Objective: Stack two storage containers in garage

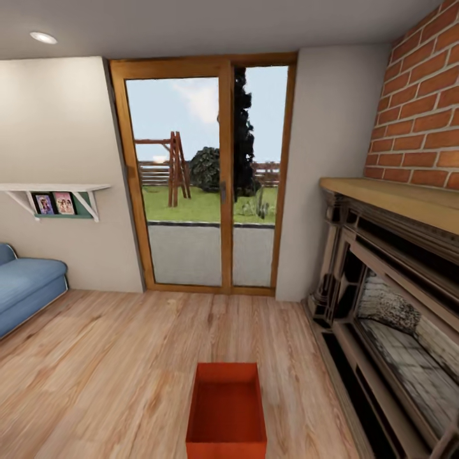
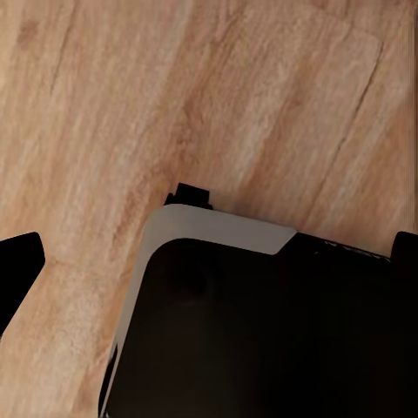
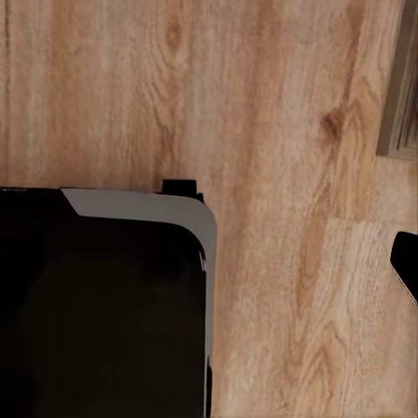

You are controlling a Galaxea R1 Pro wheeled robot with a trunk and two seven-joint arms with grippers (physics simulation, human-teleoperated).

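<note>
- Left claw (image 2: 209, 252): in the left wrist view dark fingertips show at the picture's edges, well apart, above the robot's dark base (image 2: 261, 331) and the wood-plank flooring (image 2: 174, 104). It looks spread and holds nothing.
- Right claw: in the right wrist view one dark fingertip (image 3: 407, 266) peeks in over the planks, so I cannot tell whether it is open or closed.
- One storage container (image 1: 227, 414) sits on the living room flooring just ahead of the robot, open side up, empty, its long axis pointing toward the glass doors (image 1: 203, 175).
- Progress, as I judge it: hardly begun. This bin is not yet lifted, and the garage is yet to be reached.
- Room to move: bare planks lie open left of the bin toward the blue sofa (image 1: 25, 290). The fireplace mantel (image 1: 389, 293) crowds the right side, so a reach or turn there is tighter.
</note>
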